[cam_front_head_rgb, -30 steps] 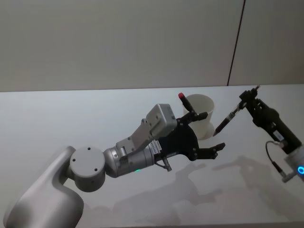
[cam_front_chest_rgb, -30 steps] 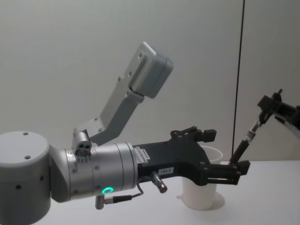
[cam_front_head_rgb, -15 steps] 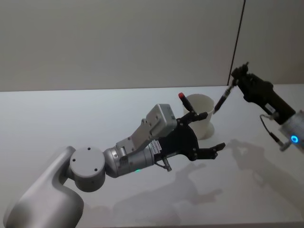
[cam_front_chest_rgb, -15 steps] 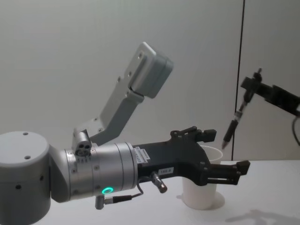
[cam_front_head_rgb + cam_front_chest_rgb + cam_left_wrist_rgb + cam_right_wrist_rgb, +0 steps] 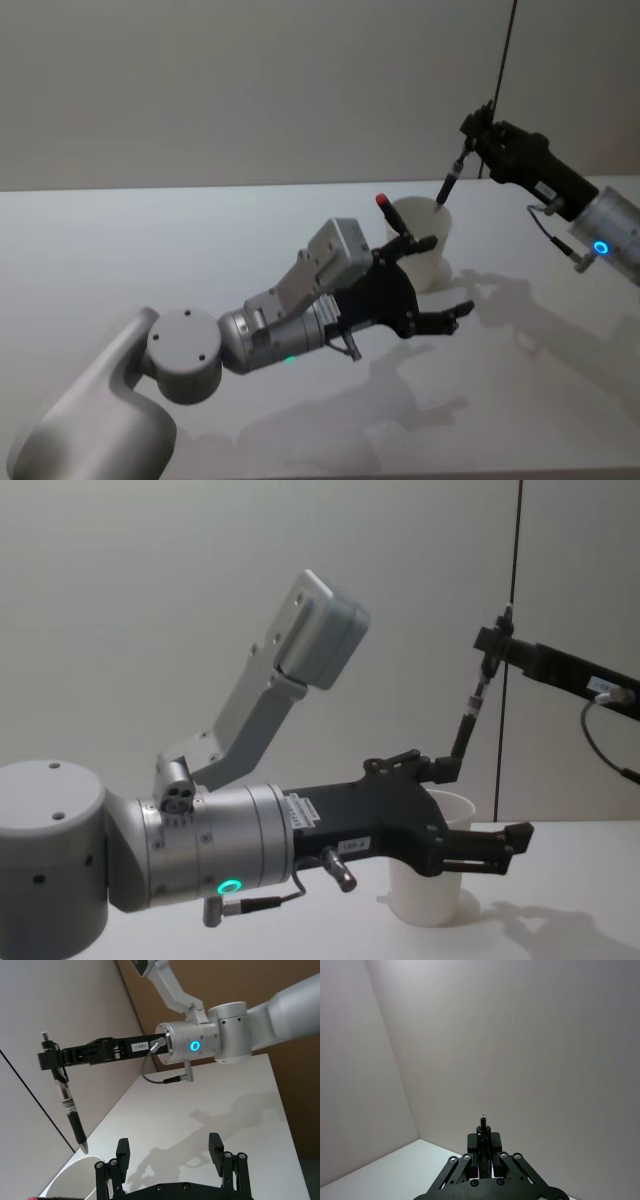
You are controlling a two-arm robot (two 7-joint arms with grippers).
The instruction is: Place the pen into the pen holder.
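The pen holder (image 5: 420, 250), a white paper cup, stands upright on the table just beyond my left gripper (image 5: 451, 273), which hovers open and empty beside it. My right gripper (image 5: 478, 135) is shut on the top end of the dark pen (image 5: 449, 183). The pen hangs nearly upright, tip down, just above the cup's far right rim. From the left wrist, the pen (image 5: 70, 1110) ends a little above the cup's rim (image 5: 75, 1177), under the right gripper (image 5: 50, 1057). The chest view shows the pen (image 5: 470, 715) above the cup (image 5: 425, 895).
The white table (image 5: 150, 250) stretches wide to the left and front. A small red-tipped thing (image 5: 383, 202) shows at the cup's left rim. My left arm's body (image 5: 290, 320) lies low across the table's middle. A plain wall with a dark seam (image 5: 505, 50) rises behind.
My right gripper has carried the pen up and to the left, from beside the cup to over its rim, and the pen now hangs steeper. The left arm has not moved.
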